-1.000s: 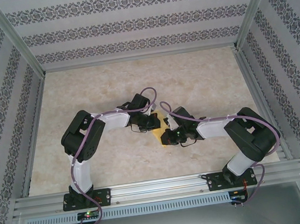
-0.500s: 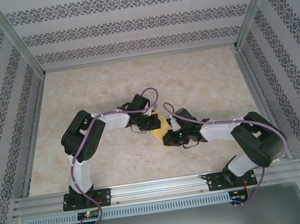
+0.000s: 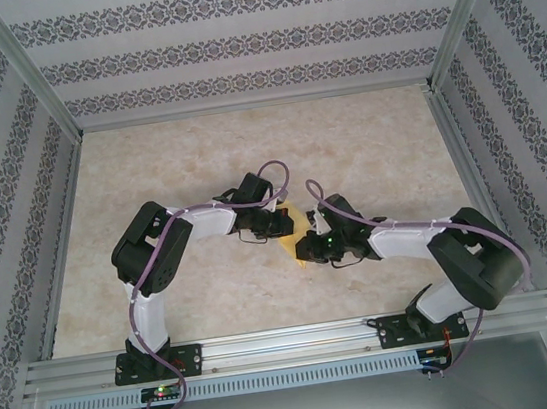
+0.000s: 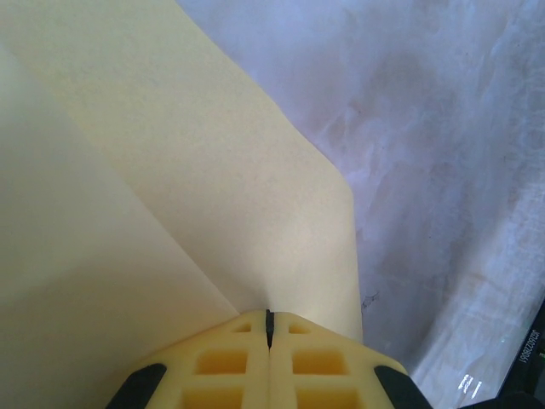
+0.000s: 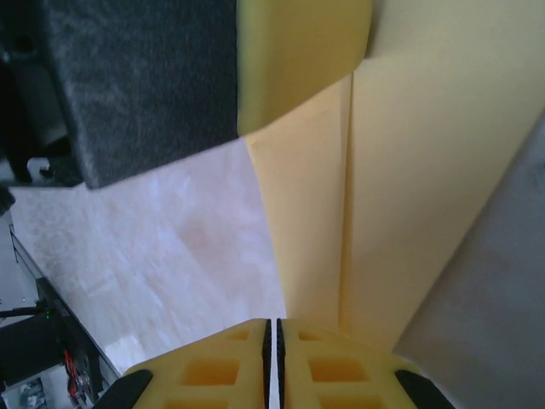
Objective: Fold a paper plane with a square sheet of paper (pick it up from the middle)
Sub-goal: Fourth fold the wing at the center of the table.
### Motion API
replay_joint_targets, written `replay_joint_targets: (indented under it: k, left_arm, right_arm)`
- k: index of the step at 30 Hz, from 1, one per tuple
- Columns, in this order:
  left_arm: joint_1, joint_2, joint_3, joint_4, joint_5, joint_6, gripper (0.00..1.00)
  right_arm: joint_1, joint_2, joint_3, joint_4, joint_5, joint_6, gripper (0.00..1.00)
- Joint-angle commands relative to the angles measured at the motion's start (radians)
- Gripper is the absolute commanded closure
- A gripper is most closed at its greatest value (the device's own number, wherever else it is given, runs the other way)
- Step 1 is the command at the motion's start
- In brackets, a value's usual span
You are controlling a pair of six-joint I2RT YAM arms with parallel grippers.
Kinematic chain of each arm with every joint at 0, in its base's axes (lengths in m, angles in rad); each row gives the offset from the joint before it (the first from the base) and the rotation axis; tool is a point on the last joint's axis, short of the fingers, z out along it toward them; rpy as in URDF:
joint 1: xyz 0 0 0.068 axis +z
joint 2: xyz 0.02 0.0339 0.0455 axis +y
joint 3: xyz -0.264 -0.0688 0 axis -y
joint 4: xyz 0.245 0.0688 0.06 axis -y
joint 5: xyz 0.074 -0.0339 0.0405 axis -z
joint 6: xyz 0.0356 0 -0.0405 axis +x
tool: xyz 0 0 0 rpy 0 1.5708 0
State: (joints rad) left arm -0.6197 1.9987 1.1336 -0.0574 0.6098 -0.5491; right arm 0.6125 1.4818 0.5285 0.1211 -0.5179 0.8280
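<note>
Left tool (image 4: 268, 317), its yellow padded fingers pressed flat together, pinches the thin mustard-yellow square sheet of paper (image 4: 170, 187), and a crease in the sheet runs straight into the seam between the pads. In the right wrist view one of those pads (image 5: 298, 60) clamps the sheet's far end at 12 o'clock. The right tool (image 5: 272, 328) shows its jaws drawn to a hairline slit with the paper's edge reaching them, and a second fold line lies just toward 3 o'clock of that slit. Whether paper actually sits inside the slit I cannot tell. From above, the sheet (image 3: 292, 245) shows as a small yellow strip near the middle of the beige marbled worktop (image 3: 367, 152), a little toward 6 o'clock. The left tool (image 3: 278, 224) is at its 10 o'clock and the right tool (image 3: 312, 250) at its 4 o'clock. Over the last second the white-and-black right arm (image 3: 462, 260) has swung its elbow out toward 4 o'clock and drawn its tool slightly away from the left one, uncovering more yellow between them, while the left arm (image 3: 149, 251) has stayed put. My reading is that a fold is being worked along a crease and the plane is far from finished.
</note>
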Motion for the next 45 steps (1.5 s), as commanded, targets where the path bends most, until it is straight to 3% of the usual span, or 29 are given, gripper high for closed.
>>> replay_joint_targets:
  k: [1, 12, 31, 45]
  left_arm:
    - [0.006, 0.074, -0.055, -0.063, -0.099, 0.039, 0.98]
    - [0.021, 0.067, -0.067, -0.051, -0.08, 0.044, 0.98]
    - [0.099, 0.083, 0.003, -0.001, 0.002, 0.015, 0.91]
    - [0.139, 0.121, 0.085, -0.004, -0.01, -0.01, 0.89]
  right_arm:
    - [-0.007, 0.057, 0.041, 0.055, -0.025, 0.009, 0.88]
    - [-0.005, 0.15, 0.029, 0.089, -0.053, -0.006, 0.9]
    - [0.003, 0.156, -0.086, 0.024, -0.017, -0.067, 0.94]
    - [0.003, 0.17, -0.105, 0.021, -0.021, -0.076, 0.94]
